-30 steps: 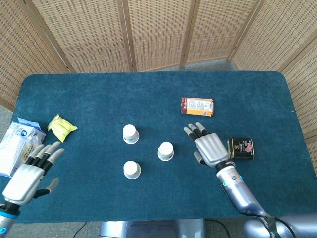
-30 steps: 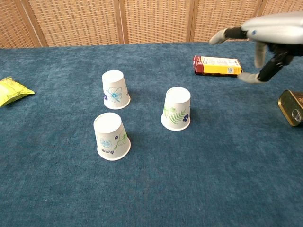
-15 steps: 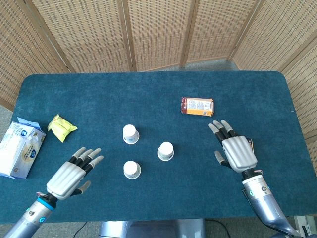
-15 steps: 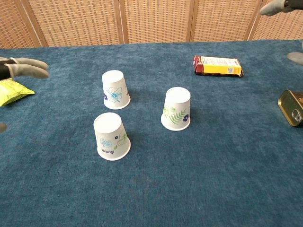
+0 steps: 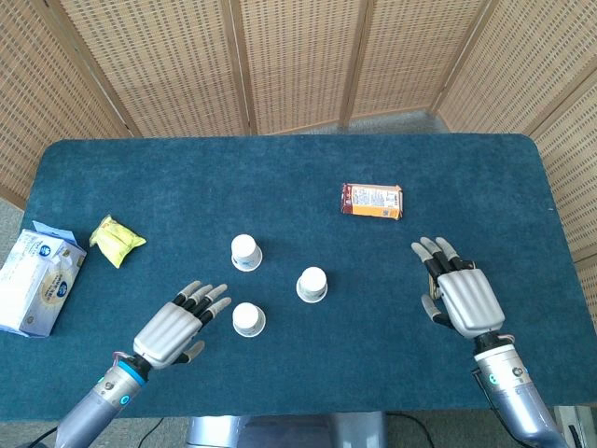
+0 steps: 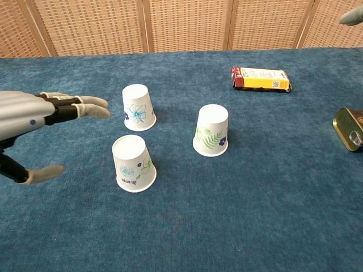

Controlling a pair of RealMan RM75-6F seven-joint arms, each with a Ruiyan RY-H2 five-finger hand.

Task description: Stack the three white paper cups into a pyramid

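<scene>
The left hand [image 5: 173, 329] hovers with fingers spread wide, holding nothing, just beside the nearest cup [image 5: 248, 319]; the right hand [image 5: 464, 296] is likewise splayed and empty, well apart from the cups. Blue felt-like cloth covers the table [image 5: 140, 177]. A carton [image 5: 35, 275] sits at its left edge, seen only from the head. Three white paper cups, all upside down, stand separately: nearest, far-left cup [image 6: 138, 107], right cup [image 6: 211, 130]. The chest view shows their printed flowers and ferns, and a gold tin [image 6: 350, 128].
</scene>
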